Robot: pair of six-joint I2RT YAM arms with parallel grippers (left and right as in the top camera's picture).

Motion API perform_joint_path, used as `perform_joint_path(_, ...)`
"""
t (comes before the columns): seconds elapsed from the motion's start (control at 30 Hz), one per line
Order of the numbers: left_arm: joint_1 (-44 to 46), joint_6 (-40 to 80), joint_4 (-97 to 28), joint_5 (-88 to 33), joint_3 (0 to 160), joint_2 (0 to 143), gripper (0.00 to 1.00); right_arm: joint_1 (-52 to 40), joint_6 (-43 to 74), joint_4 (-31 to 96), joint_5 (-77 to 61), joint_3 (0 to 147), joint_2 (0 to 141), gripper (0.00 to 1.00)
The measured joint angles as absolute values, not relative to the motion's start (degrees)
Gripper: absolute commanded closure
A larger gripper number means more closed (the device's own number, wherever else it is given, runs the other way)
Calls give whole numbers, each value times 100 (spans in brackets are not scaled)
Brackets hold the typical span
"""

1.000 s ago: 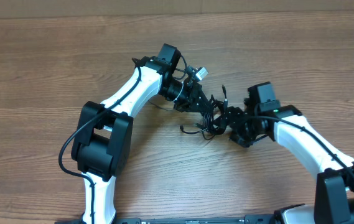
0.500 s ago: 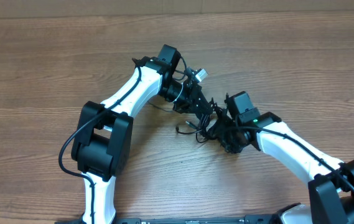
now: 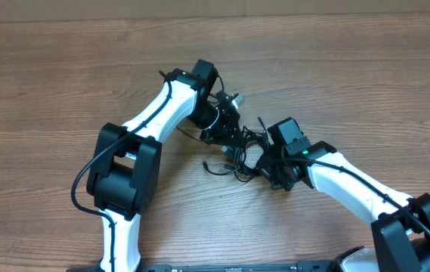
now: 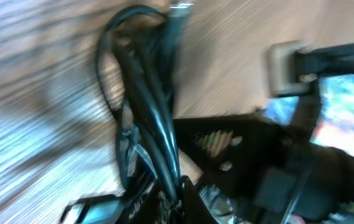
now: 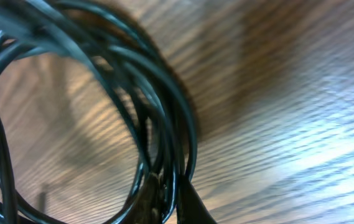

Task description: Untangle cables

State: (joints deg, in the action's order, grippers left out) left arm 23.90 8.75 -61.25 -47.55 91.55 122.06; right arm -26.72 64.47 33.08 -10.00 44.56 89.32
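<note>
The cables [image 3: 239, 147] sit as one dark knot near the middle of the surface [image 3: 366, 75], strung between my two grippers. Seen from overhead, the knot's long axis runs on a diagonal, from my left gripper [image 3: 226, 130] at the far-left end down to my right gripper [image 3: 269, 162] at the near-right end. One loose end trails off the knot to the left and lies flat on the wood. Another thin strand pokes out toward the far side, just beside my right wrist.

In my right wrist view several loops curve round in a wide oval, and the strands converge at the bottom of the frame against a dark finger. My right gripper is clamped on the cables there. My left wrist view is smeared. A bunch of strands runs from the top of the frame down toward my fingers, but I cannot tell whether that gripper is closed on them.

The far edge of the surface is well apart from the knot. Bare wood spreads to the left, right and far side. On the near side my two arms flank the knot.
</note>
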Motion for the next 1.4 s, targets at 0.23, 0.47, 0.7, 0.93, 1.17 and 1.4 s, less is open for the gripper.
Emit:
perform_joint_path(0.23, 2390, 851, -6565, -3540, 9155, 12206, 49, -2672, 6423, 3708, -919, 4294, 8932, 96)
perform_joint_path(0.47, 2390, 854, -6377, -3004, 9157, 12206, 38, -2672, 6320, 3776, -897, 4294, 8932, 96)
perform_joint_path(0.7, 2392, 854, -5865, -2888, 9157, 12206, 43, -2672, 6294, 3822, -897, 4296, 8932, 96)
perform_joint_path(0.93, 2482, 836, -5669, -2893, 9157, 12206, 43, -2672, 6296, 3824, -895, 4296, 8932, 96)
perform_joint_path(1.17, 2709, 519, -5669, -3280, 9157, 12206, 43, -2672, 6294, 3835, -895, 4296, 8932, 96)
perform_joint_path(1.4, 2803, 401, -5647, -3035, 9148, 12206, 46, -2672, 6294, 3846, -899, 4294, 8932, 96)
